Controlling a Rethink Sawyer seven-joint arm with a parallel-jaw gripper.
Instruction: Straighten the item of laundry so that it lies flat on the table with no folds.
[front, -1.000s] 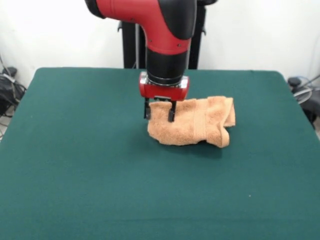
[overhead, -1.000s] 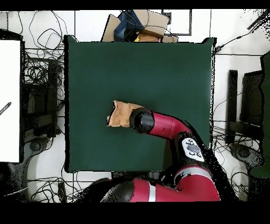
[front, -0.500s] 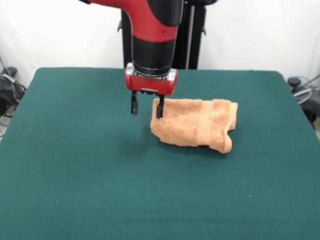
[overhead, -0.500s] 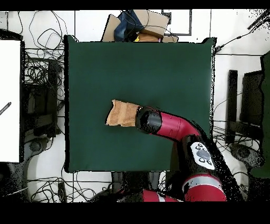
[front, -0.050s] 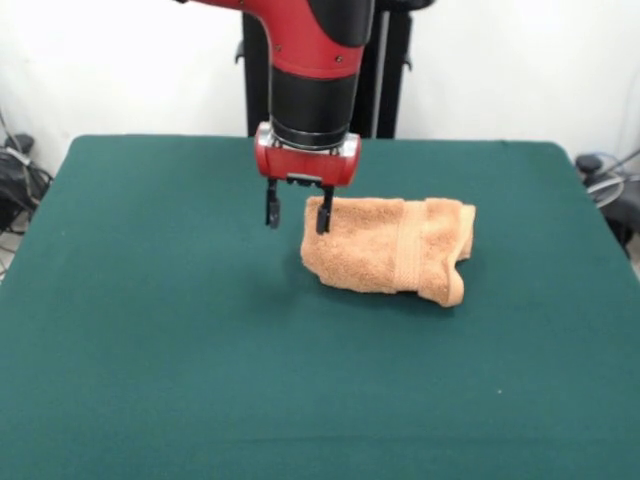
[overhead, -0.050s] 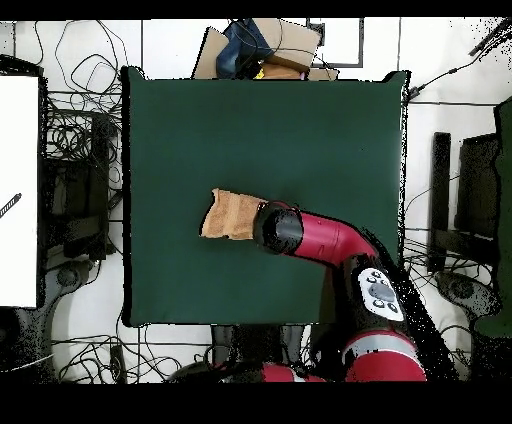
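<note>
The item of laundry (front, -0.050s: 395, 250), an orange-tan towel, lies folded over and bunched a little right of the middle of the green table (front, -0.050s: 150, 350). A woven band runs down its right part. My gripper (front, -0.050s: 297, 214) hangs open well above the table at the towel's left end. One finger stands in front of the towel's left edge, the other to its left over bare cloth. Nothing is held. From overhead the towel (overhead, -0.050s: 228, 213) shows left of the arm, which hides the gripper itself.
Cables and black equipment lie on the floor around the table (overhead, -0.050s: 330, 130). A cardboard box (overhead, -0.050s: 262, 45) sits beyond its top edge in the overhead view. A white panel (overhead, -0.050s: 18, 190) stands at the left.
The gripper shifted left and slightly up. The towel settled into a folded heap.
</note>
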